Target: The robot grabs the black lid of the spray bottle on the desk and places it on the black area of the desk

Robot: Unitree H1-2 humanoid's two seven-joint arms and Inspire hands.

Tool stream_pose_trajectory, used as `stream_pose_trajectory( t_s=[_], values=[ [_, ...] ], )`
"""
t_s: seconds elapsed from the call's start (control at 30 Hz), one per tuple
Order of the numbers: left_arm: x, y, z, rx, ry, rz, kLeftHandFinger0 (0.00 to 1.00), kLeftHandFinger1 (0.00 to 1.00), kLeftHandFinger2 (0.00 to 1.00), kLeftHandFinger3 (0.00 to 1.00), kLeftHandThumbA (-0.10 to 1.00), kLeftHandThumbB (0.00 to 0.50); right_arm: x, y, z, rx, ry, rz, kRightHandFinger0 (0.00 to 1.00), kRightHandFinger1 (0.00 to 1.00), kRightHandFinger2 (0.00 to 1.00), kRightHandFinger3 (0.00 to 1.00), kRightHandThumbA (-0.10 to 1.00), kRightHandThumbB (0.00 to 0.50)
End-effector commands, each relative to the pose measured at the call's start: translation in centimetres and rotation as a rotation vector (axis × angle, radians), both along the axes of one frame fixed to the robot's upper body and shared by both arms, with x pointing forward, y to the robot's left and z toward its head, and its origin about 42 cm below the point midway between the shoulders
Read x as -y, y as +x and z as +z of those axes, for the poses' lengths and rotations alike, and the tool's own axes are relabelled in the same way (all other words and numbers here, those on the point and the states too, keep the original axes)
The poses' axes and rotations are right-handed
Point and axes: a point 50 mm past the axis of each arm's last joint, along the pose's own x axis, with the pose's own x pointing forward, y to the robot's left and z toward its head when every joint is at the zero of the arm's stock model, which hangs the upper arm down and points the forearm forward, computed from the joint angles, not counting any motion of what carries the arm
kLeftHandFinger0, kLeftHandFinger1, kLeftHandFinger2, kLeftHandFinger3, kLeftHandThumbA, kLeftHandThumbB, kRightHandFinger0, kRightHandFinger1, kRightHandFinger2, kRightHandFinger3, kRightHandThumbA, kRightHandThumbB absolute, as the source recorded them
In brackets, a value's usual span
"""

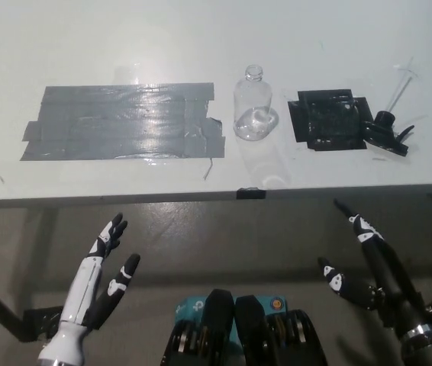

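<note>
Desk point(124, 46), white top, viewed steeply from above. Item: clear spray bottle point(254, 114), upright, neck open, no lid fitted, standing between the two taped patches. Item: black spray lid point(384, 133), trigger type with thin dip tube pointing up and away, lying on its side at the right edge of the black area point(329, 120); it appears to touch or slightly overlap that edge, with most of its body on the white surface just beside it, exact overlap hard to tell. Item: large grey tape patch point(120, 122), left of the bottle, bare. Left hand point(101, 278), white, below the desk edge at lower left, fingers spread, holding nothing, sinking slowly. Right hand point(369, 271), black, below the desk edge at lower right, fingers spread apart, holding nothing, well apart from the lid. Status, judged: lid is off the bottle and released at the black area, so the task looks essentially finished; only the lid's partial seating on the patch leaves any doubt.
</note>
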Motion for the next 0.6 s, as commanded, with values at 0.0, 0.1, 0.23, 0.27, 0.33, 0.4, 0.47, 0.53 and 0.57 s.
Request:
stream_pose_trajectory(
  t_s=[0.0,0.1,0.23,0.27,0.33,0.4,0.47,0.53,0.57],
  values=[
    [0.0,-0.3,1.1,0.057,0.013,-0.005,1.00,1.00,1.00,1.00,0.89,0.046,-0.5,-0.2,0.3,0.036,0.016,0.045,1.00,1.00,1.00,1.00,0.58,0.127],
    [-0.2,-0.7,0.7,0.047,0.013,-0.006,1.00,1.00,1.00,1.00,0.85,0.028,-0.8,-0.5,-0.2,0.019,0.000,0.053,1.00,1.00,1.00,1.00,0.57,0.138],
    [-0.3,-1.0,0.5,0.024,0.007,0.001,1.00,1.00,1.00,1.00,0.80,0.033,-1.0,-0.6,-0.4,0.004,-0.018,0.063,1.00,1.00,1.00,1.00,0.58,0.144],
    [-0.3,-1.0,0.4,0.027,0.008,0.002,1.00,1.00,1.00,1.00,0.79,0.025,-1.0,-0.5,-0.4,0.002,-0.021,0.064,1.00,1.00,1.00,1.00,0.57,0.146],
    [-0.4,-1.0,0.2,0.030,0.011,0.001,1.00,1.00,1.00,1.00,0.79,0.026,-1.1,-0.6,-0.3,-0.006,-0.027,0.066,1.00,1.00,1.00,1.00,0.55,0.144],
    [-0.4,-1.1,0.0,0.032,0.017,0.002,1.00,1.00,1.00,1.00,0.77,0.022,-1.1,-0.6,-0.5,-0.009,-0.036,0.067,1.00,1.00,1.00,1.00,0.54,0.148],
    [-0.4,-1.2,-0.1,0.027,0.014,0.003,1.00,1.00,1.00,1.00,0.76,0.024,-1.1,-0.6,-0.6,-0.010,-0.038,0.067,1.00,1.00,1.00,1.00,0.54,0.155],
    [-0.5,-1.3,-0.2,0.023,0.019,0.003,1.00,1.00,1.00,1.00,0.75,0.030,-1.2,-0.6,-0.7,-0.014,-0.045,0.076,1.00,1.00,1.00,1.00,0.54,0.153],
    [-0.6,-1.3,-0.2,0.022,0.022,0.004,1.00,1.00,1.00,1.00,0.75,0.030,-1.3,-0.6,-0.7,-0.013,-0.052,0.079,1.00,1.00,1.00,1.00,0.54,0.152]
  ],
)
